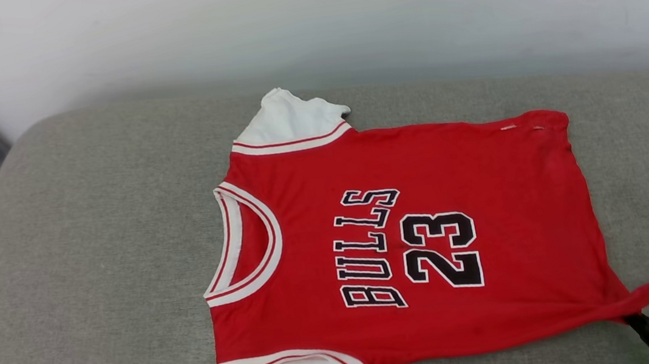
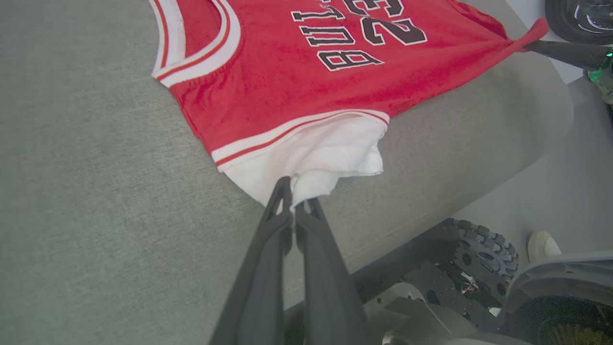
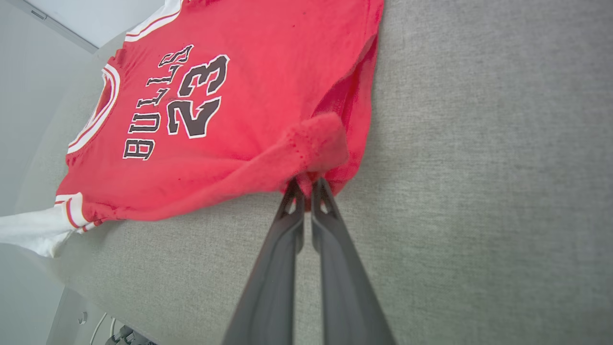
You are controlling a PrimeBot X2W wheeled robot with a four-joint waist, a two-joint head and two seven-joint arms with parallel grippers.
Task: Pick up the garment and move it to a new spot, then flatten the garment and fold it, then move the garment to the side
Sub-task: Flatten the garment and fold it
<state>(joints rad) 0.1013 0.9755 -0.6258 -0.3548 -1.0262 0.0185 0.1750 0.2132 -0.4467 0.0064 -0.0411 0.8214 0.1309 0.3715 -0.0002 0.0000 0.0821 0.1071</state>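
The red, white-sleeved jersey T-shirt [image 1: 368, 244] lay stretched between the left pincer [image 2: 293, 203], clamped on its sleeve, and the right pincer [image 3: 306, 184], clamped on its hem corner.

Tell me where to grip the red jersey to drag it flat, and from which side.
Grip the near white sleeve and the near hem corner, coming from the front edge of the cushion: the jersey lies front-up, collar left, and both stick out toward the robot.

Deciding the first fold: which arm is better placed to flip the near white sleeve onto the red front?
Left, probably. The left gripper is shut on that near sleeve of the garment, so it could carry it over. The right gripper is shut on the hem corner, far from it.
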